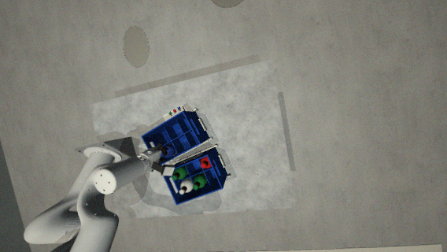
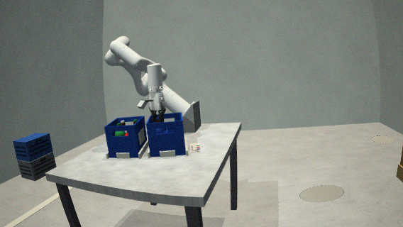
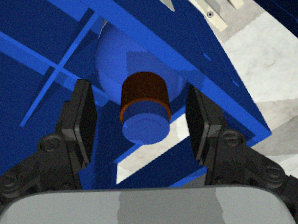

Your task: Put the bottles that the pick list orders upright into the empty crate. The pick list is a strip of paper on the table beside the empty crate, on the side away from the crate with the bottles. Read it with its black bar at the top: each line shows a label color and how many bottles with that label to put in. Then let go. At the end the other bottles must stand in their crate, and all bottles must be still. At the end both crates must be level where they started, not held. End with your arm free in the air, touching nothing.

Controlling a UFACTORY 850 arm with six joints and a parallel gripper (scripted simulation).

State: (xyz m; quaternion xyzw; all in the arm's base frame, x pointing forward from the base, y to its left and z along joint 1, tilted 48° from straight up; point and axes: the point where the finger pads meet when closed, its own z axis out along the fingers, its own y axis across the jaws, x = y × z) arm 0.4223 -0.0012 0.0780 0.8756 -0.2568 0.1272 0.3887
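Observation:
My gripper [image 3: 141,96] [image 1: 163,150] [image 2: 157,115] is open, its fingers standing apart on both sides of a bottle [image 3: 147,125] with a blue cap and brown neck. The bottle stands upright in a near corner compartment of the target crate [image 3: 60,23] [image 1: 151,133] [image 2: 167,140]. The fingers do not touch it. The other crate [image 1: 221,173] [image 2: 124,142] holds two green bottles [image 1: 180,173] [image 1: 199,182], a white bottle [image 1: 186,187] and a red bottle [image 1: 205,162]. The pick list [image 1: 175,111] [image 2: 195,147] lies beside the target crate.
The two blue crates stand side by side, with grey plates at their ends. The arm's base sits at the table edge behind them. A stack of a blue and a grey crate [image 2: 33,156] stands on the floor to the left.

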